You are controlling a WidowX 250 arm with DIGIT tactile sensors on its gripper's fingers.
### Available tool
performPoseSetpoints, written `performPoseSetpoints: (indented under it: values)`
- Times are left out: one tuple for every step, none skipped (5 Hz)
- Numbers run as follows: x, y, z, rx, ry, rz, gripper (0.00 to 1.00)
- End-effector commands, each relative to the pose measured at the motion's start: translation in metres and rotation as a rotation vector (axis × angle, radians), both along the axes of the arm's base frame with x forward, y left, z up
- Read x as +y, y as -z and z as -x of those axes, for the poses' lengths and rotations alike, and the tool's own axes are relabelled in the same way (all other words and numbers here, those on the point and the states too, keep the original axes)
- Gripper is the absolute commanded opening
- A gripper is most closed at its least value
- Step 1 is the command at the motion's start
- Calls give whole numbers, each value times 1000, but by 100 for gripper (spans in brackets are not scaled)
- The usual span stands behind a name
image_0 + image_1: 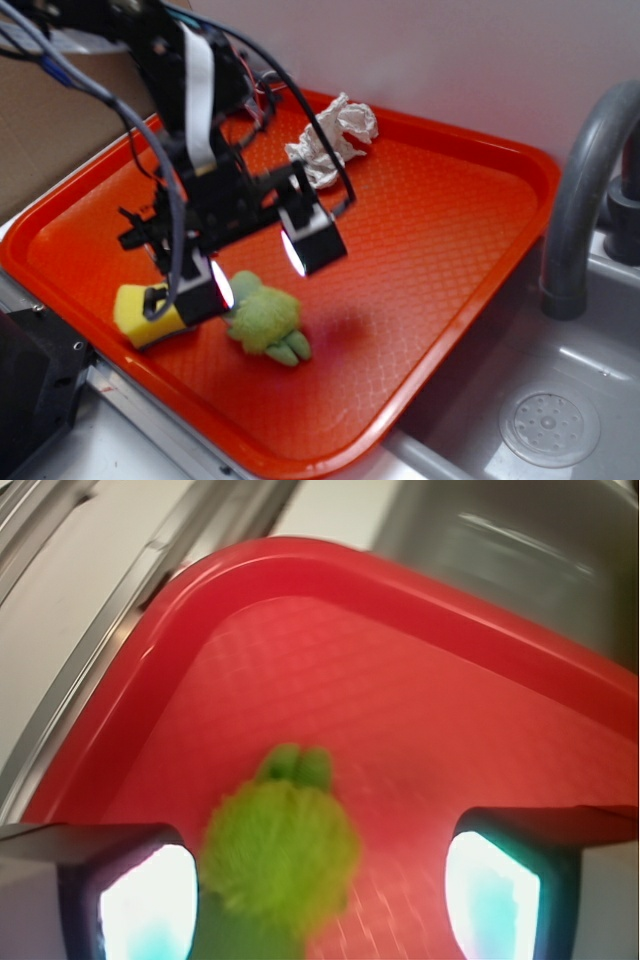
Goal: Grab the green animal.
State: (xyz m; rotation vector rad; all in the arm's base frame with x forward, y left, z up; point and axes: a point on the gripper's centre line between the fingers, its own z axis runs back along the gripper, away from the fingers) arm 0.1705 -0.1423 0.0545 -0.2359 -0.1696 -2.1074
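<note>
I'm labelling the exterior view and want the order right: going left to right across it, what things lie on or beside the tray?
yellow sponge → green animal → crumpled white paper or cloth → grey faucet. The first three lie on the orange tray; the faucet stands beside it, over the sink.

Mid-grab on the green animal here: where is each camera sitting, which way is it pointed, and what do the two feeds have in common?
Exterior: off the arm, high beside the sink, looking down at the orange tray; shows the black arm and its gripper open above the green animal, with a yellow sponge and a crumpled white paper or cloth also on the tray.
Wrist: on the arm just behind the gripper, looking along the fingers down at the tray; both glowing fingertips frame the bottom edge.
Shared: the green animal between the open fingers, and the tray.
</note>
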Motion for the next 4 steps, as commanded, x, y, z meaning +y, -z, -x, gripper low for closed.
performPoseSetpoints:
  values:
    - [1, 15, 28, 44, 26, -61, 100]
    - [-2, 19, 28, 50, 13, -95, 0]
    - [-4, 21, 28, 46, 16, -108, 0]
    - [-7, -1, 26, 23, -70, -163, 0]
